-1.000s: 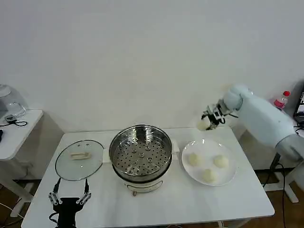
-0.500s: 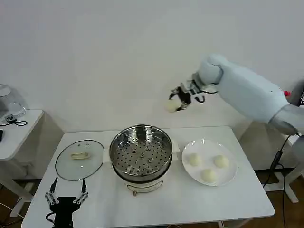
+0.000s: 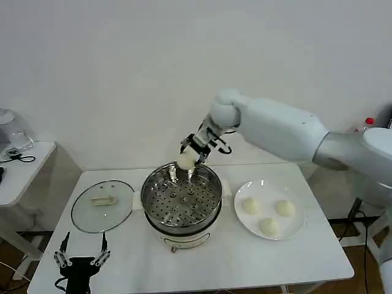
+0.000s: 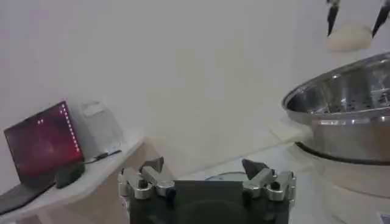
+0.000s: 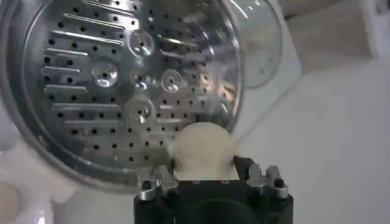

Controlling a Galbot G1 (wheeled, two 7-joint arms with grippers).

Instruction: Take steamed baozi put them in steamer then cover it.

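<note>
Now, in the head view the right end effector [image 3: 187, 161] holds one baozi [image 3: 185, 160] over the far rim of the steamer [image 3: 181, 199]; three more baozi [image 3: 267, 214] sit on the plate [image 3: 239, 215], the cover [image 3: 102, 205] lies on the counter [image 3: 245, 263]. It should carry inward over the tray and lower before letting go.

The left wrist view shows the left end effector [image 4: 207, 175] spread wide, empty, with the steamer's base cut off.

The right wrist view shows the fingertips on either side of the bun.
</note>
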